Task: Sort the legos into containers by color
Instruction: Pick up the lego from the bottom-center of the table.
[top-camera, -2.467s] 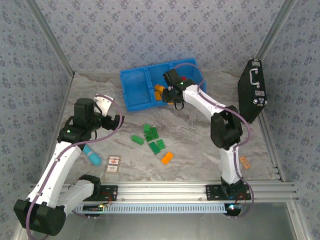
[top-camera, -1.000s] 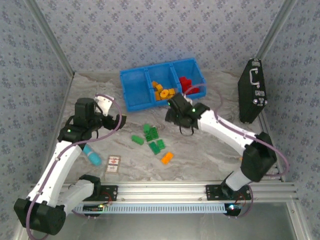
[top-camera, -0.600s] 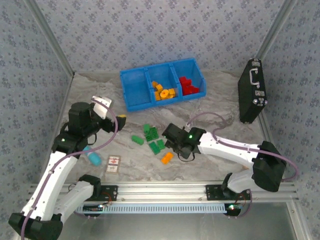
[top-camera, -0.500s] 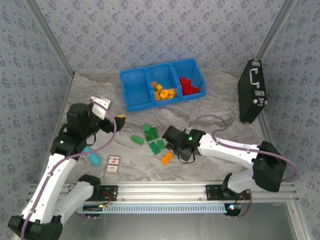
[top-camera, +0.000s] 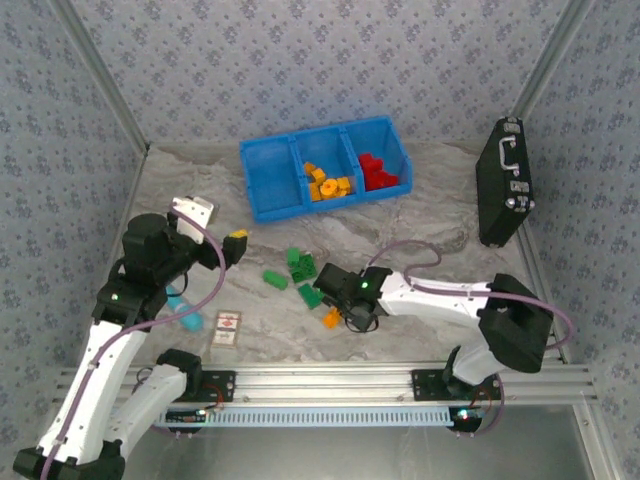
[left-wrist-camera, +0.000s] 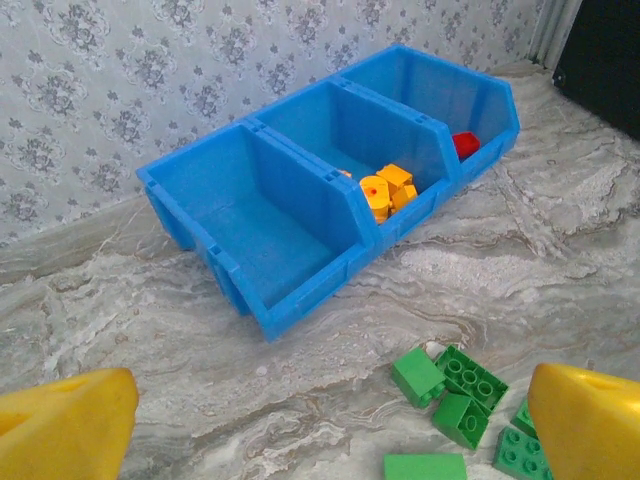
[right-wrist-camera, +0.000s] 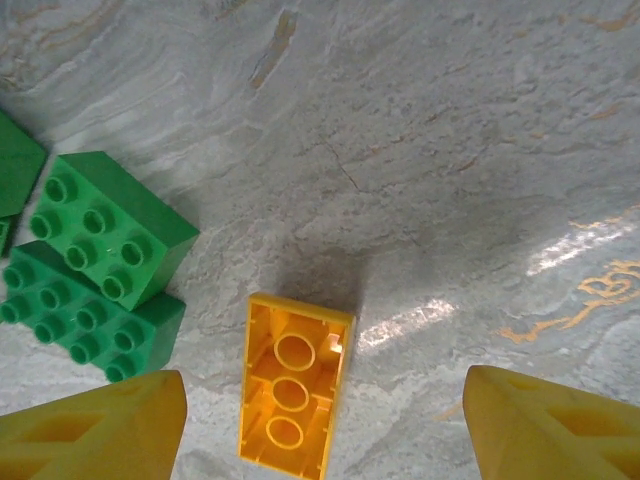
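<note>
The blue container (top-camera: 272, 180) stands at the back; its left compartment (left-wrist-camera: 270, 225) holds nothing. Orange-yellow legos (top-camera: 326, 185) lie in the middle one and red legos (top-camera: 375, 172) in the right one. Several green legos (top-camera: 300, 270) are scattered mid-table. An orange-yellow brick (right-wrist-camera: 293, 400) lies hollow side up beside two green bricks (right-wrist-camera: 108, 238). My right gripper (right-wrist-camera: 325, 430) hovers open just above it, a finger on either side, not touching. Left of the green legos (left-wrist-camera: 450, 385), my left gripper (top-camera: 236, 244) stands wide open and holds nothing.
A black case (top-camera: 503, 180) with a metal handle leans against the right wall. A light-blue cylinder (top-camera: 184, 316) and a small printed card (top-camera: 228, 328) lie near the left arm. Patterned walls close in the table on three sides.
My right arm has swung from the bin down to the orange-yellow brick on the near table, its jaws widening. The left arm has risen a little.
</note>
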